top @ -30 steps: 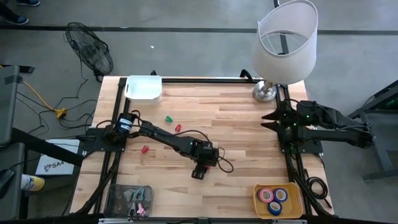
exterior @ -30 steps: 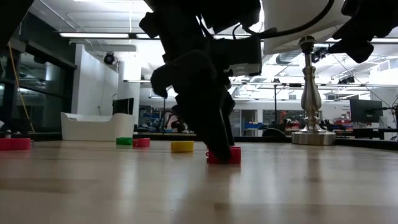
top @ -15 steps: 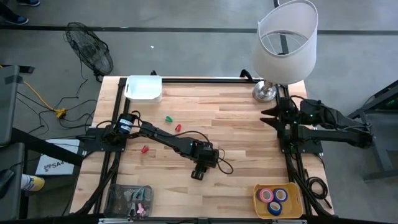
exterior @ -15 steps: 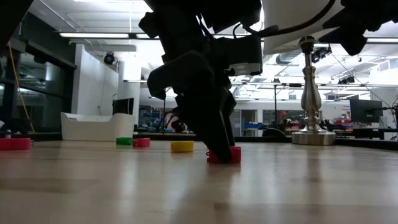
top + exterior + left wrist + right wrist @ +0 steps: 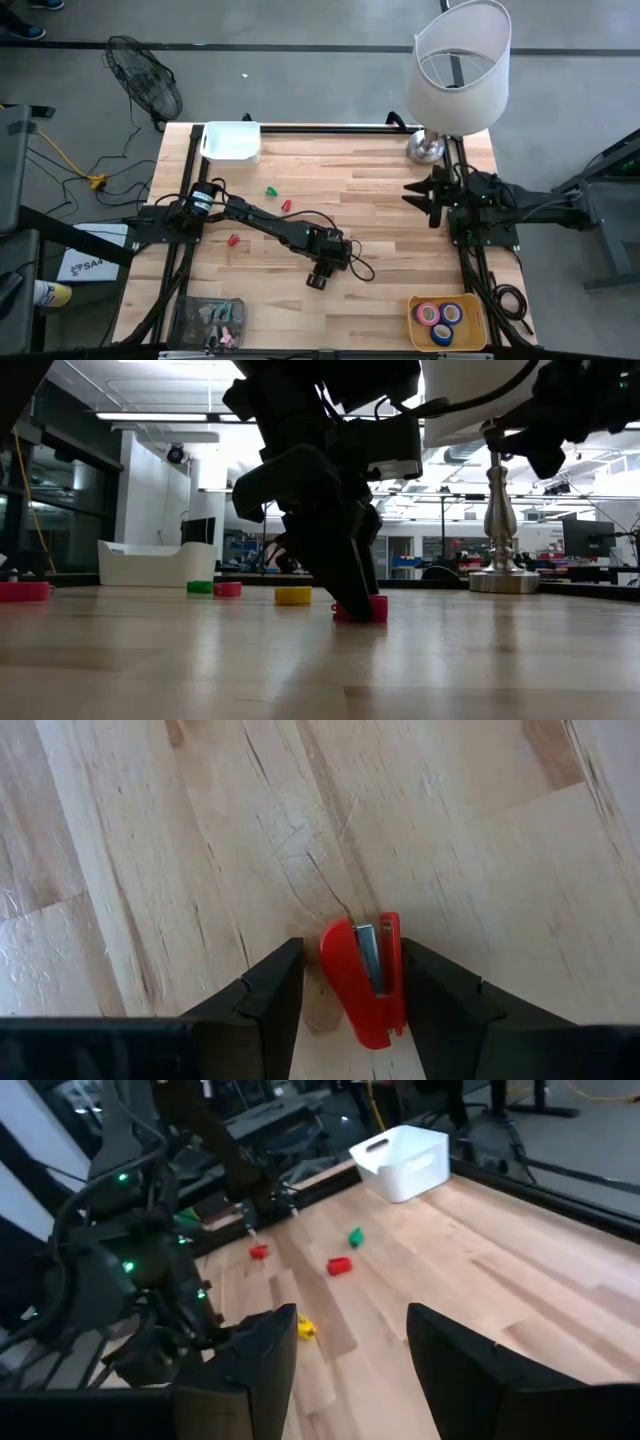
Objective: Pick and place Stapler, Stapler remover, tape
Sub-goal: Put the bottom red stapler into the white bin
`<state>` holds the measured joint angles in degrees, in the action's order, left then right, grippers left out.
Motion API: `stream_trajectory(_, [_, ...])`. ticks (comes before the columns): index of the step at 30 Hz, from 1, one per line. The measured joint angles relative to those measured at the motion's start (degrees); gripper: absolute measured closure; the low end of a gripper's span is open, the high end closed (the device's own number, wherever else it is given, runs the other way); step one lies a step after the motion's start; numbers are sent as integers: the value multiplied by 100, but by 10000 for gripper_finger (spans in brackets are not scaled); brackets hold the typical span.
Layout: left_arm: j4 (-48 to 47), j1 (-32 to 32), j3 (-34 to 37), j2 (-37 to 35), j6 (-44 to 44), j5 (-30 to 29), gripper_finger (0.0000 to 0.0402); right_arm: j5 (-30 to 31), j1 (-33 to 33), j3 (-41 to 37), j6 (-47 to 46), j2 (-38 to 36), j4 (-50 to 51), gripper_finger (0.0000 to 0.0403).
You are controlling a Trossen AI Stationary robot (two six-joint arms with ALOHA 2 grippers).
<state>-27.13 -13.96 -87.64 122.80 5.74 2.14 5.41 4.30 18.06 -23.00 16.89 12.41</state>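
A small red stapler (image 5: 365, 982) lies on the wooden table, a little near of its middle. My left gripper (image 5: 318, 279) slants down over it, open, with one finger on each side of it (image 5: 352, 975). A strip of bare wood shows between the stapler and one finger. In the low view the stapler (image 5: 366, 608) rests on the table under the dark fingers. Tape rolls (image 5: 430, 314) lie in a yellow tray (image 5: 413, 303) at the near right. My right gripper (image 5: 420, 197) hangs open above the right side, nothing between its fingers (image 5: 345, 1350). My left gripper has one finger's inner face (image 5: 425, 982) against one long side of the stapler (image 5: 398, 970); the other finger stands slightly apart from it. The fingers come from above at a slant and lie across the stapler, which rests flat on the table.
Small pieces lie on the left half: green (image 5: 271, 190), red (image 5: 286, 205), red (image 5: 234, 241), and a yellow one (image 5: 293, 595). A white bin (image 5: 232, 141) stands far left, a clear box (image 5: 207, 320) near left, a lamp (image 5: 460, 65) far right.
My right gripper has gone toward the table's left edge and come down a little, tipping more level. My left gripper has stayed over the stapler, which has not moved.
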Motion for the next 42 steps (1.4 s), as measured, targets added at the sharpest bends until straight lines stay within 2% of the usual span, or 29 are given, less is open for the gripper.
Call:
stream_trajectory(10, [-18,1,-1,4,-14,-42,246,940,-960,-1087,-203,-3,-1153,222])
stream_trajectory(16, [-25,1,-1,4,-17,-53,246,1231,-1256,-1036,15,-107,-756,222])
stream_trajectory(21, [-29,5,0,4,-15,-25,246,1551,-1305,-952,129,-523,-265,222])
stream_trajectory(28, [-31,5,0,7,-9,-25,246,1529,-1305,-954,250,-1007,62,222])
stream_trajectory(42, [-31,5,2,9,0,-53,246,1355,-1305,-956,971,-1014,-685,222])
